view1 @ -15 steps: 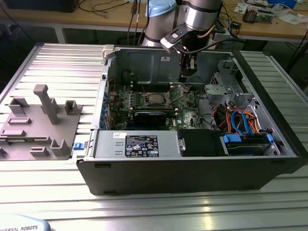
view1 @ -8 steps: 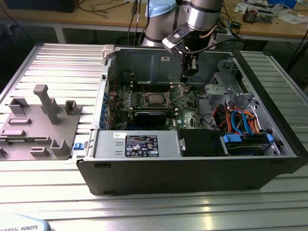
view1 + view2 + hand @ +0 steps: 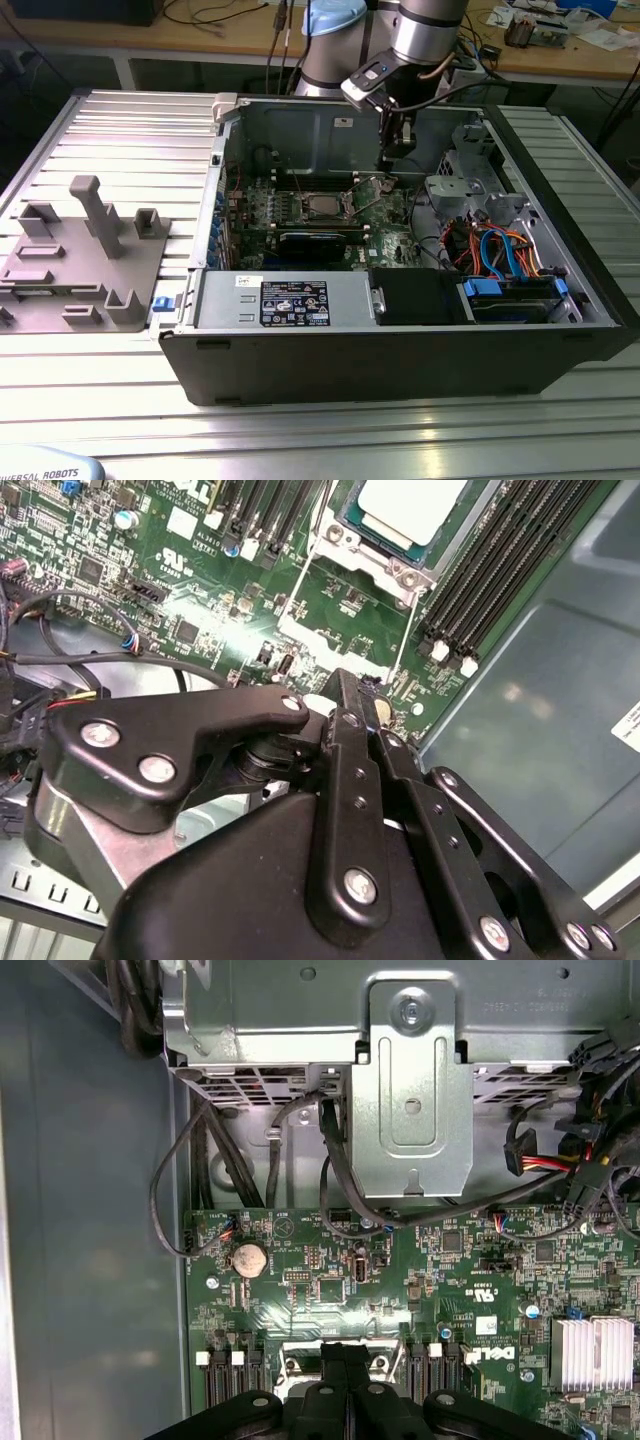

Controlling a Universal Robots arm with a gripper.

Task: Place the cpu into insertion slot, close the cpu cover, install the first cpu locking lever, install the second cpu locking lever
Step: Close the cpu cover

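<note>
The cpu (image 3: 322, 205) lies flat, silver top up, in the insertion slot (image 3: 322, 219) on the green board inside the open computer case. In the second wrist view the cpu (image 3: 410, 505) sits within the slot's metal rim (image 3: 388, 568), with thin wire levers (image 3: 300, 580) running along its sides. The cpu cover (image 3: 368, 188) stands tilted up at the slot's edge on the exterior view's right. My gripper (image 3: 397, 158) hangs just above and right of the cover, its fingers together with nothing seen between them; its tip (image 3: 352, 685) (image 3: 345, 1352) hovers over the board beside the slot.
A silver power supply (image 3: 295, 300) fills the case's front. A drive cage with blue and orange cables (image 3: 500, 255) is on the exterior view's right. Memory slots (image 3: 500, 560) flank the socket. A grey fixture (image 3: 80, 250) lies on the table at the left. Black cables (image 3: 330, 1150) cross the board's edge.
</note>
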